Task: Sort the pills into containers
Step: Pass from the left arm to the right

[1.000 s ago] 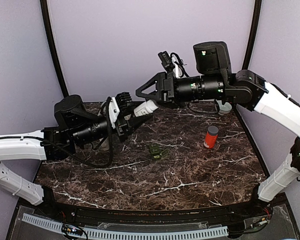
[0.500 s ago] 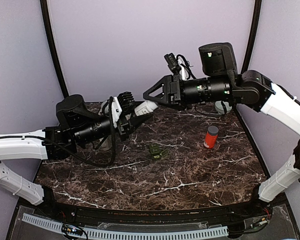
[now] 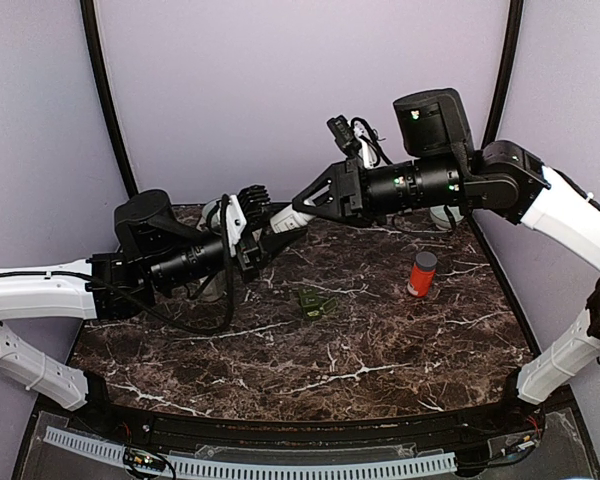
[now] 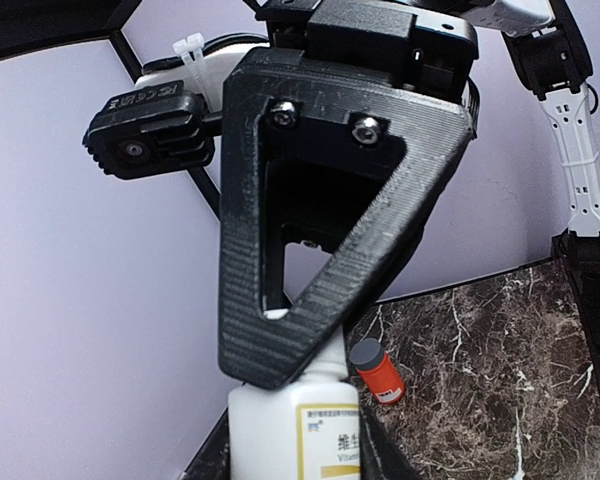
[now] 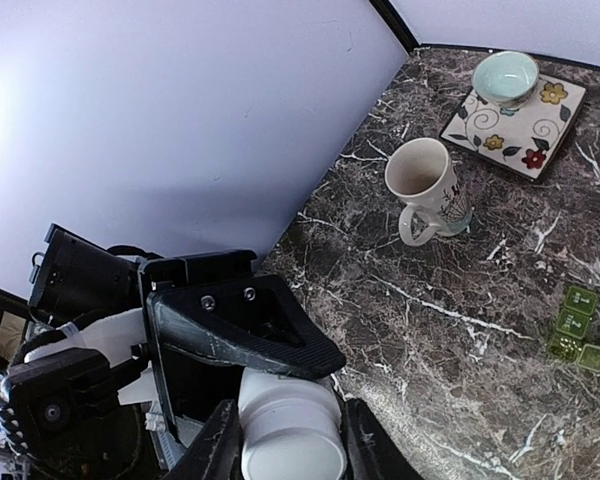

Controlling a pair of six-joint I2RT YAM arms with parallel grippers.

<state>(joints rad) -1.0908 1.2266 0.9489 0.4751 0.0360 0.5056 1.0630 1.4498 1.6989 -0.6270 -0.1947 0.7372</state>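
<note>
My left gripper [image 3: 278,226] is shut on the body of a white pill bottle [image 4: 280,430], held in the air and pointing toward the right arm. My right gripper [image 5: 288,445] meets it from the other side. Its fingers [image 5: 216,448] press both sides of the bottle's white cap [image 5: 290,425]. In the top view the bottle [image 3: 294,213] shows only as a white patch between the two grippers. A small green compartment tray [image 3: 317,303] lies mid-table. An orange vial [image 3: 421,273] with a grey cap stands right of it. No loose pills can be made out.
A white mug [image 5: 425,185] stands on the marble table [image 3: 380,350] near the back left. A flowered square plate [image 5: 560,95] carries a pale bowl [image 5: 505,77] at the back left. Purple walls close in the back and sides.
The right gripper's jaws have narrowed onto the bottle's cap. The right arm has shifted slightly to the right. The left gripper keeps its hold on the bottle.
</note>
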